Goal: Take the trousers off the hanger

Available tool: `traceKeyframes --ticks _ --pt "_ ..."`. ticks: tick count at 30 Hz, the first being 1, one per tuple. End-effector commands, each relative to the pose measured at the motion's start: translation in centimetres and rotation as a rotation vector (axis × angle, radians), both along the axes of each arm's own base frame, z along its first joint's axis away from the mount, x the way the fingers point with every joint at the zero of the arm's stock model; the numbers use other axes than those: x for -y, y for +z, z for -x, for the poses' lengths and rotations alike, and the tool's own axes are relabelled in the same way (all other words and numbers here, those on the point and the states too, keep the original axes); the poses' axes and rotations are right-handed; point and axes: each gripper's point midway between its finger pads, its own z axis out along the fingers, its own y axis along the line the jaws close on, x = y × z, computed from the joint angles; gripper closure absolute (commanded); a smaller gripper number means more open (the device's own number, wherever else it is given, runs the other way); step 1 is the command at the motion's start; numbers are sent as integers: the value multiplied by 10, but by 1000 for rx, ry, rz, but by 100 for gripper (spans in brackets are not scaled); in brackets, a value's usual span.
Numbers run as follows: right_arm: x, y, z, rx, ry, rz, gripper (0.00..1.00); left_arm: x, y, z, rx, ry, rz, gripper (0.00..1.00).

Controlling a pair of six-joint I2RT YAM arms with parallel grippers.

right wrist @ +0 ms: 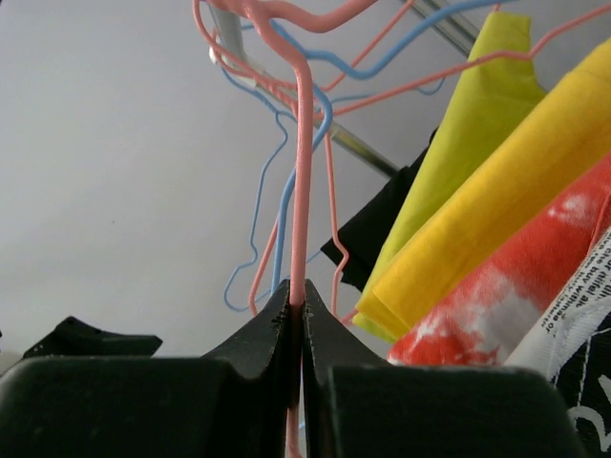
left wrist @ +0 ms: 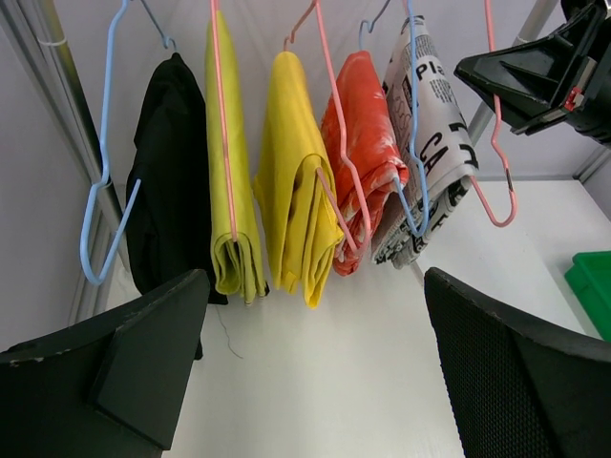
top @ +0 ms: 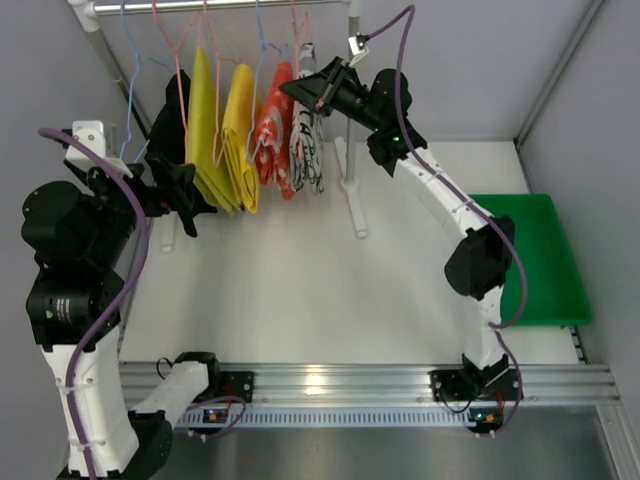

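Okay, left side first: the left end effector [left wrist: 315, 286] is released, fingers spread wide with nothing between them. It hangs low in front of the black garment [left wrist: 172, 172] and reads as standing by, ready to take cloth. Next along the rail [top: 220, 6] come two yellow garments [left wrist: 296, 191], then the red-orange garment [left wrist: 368, 143], each on its own wire. Then the trousers [left wrist: 434, 134] hang folded near the right end of the row, just beside the red-orange one and clear of the desk [top: 300, 280]. Right of them is the hanger [right wrist: 301, 172] (can't tell whether its bar carries the cloth, since a light blue wire crosses in front). The right end effector [right wrist: 296, 296] is clenched on that pink wire, probably to steady it while the cloth gets pulled off. Far right, a green tray [top: 545, 260] sits on the desk, likely the drop spot.
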Motion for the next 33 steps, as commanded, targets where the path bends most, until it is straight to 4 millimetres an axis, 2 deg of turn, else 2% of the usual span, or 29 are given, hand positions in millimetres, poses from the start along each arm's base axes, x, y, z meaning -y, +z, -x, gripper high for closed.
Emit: traceKeyframes --ticks 1,3,4,5,6,8,9,10,11,12,13,14,15,18,19,21,22,23,24,25,26,27,28,30,31,32,33 --pt "41 112 85 305 58 -152 100 5 10 4 42 -30 -4 1" --pt "41 103 92 313 75 -106 100 10 12 7 48 -65 -12 1" --pt "48 112 104 337 75 -103 100 16 13 9 55 -100 -15 1" --pt "50 111 109 351 73 -88 100 19 15 11 65 -117 -17 1" --pt "48 99 108 322 78 -62 100 21 18 13 74 -131 -19 1" --pt "59 105 124 341 76 -52 100 27 21 14 84 -163 -20 1" --pt "59 93 123 312 76 -34 100 28 25 15 92 -169 -15 1" --pt "66 98 132 320 71 -40 100 30 25 12 82 -183 -8 1" --pt "68 97 136 317 70 -39 100 32 27 11 82 -193 1 1" --pt "68 87 135 294 69 -29 100 35 32 12 86 -204 23 1" --pt "72 90 142 299 67 -34 100 38 32 6 73 -221 37 1" --pt "73 85 140 286 59 -28 100 46 38 9 76 -266 61 1" --pt "74 85 141 286 56 -27 100 51 35 4 54 -289 77 1" --pt "78 84 145 282 40 -9 100 67 42 -4 28 -379 144 2" --pt "81 86 149 285 35 -5 100 70 43 -11 12 -398 166 2" --pt "84 76 147 266 9 26 100 82 50 -15 0 -462 229 3" --pt "90 79 154 276 -5 30 100 85 47 -27 -29 -480 259 4" --pt "92 65 149 250 -31 62 100 89 58 -28 -6 -508 274 4" --pt "95 60 150 247 -53 76 100 95 61 -28 -22 -541 310 4" --pt "107 67 156 256 -99 70 100 97 60 -40 -40 -555 329 4" --pt "111 63 157 254 -120 83 100 99 74 -39 2 -578 326 4" --pt "111 46 155 209 -127 117 100 102 79 -42 0 -593 352 4" --pt "119 49 163 213 -145 113 100 105 80 -48 -3 -616 361 5" --pt "123 33 166 179 -153 136 100 116 93 -44 35 -667 358 6" --pt "131 39 177 195 -163 123 100 120 91 -52 32 -661 358 6" --pt "135 37 178 194 -186 122 100 136 90 -47 25 -699 352 6" --pt "137 27 177 182 -198 136 100 145 87 -45 20 -711 321 7"
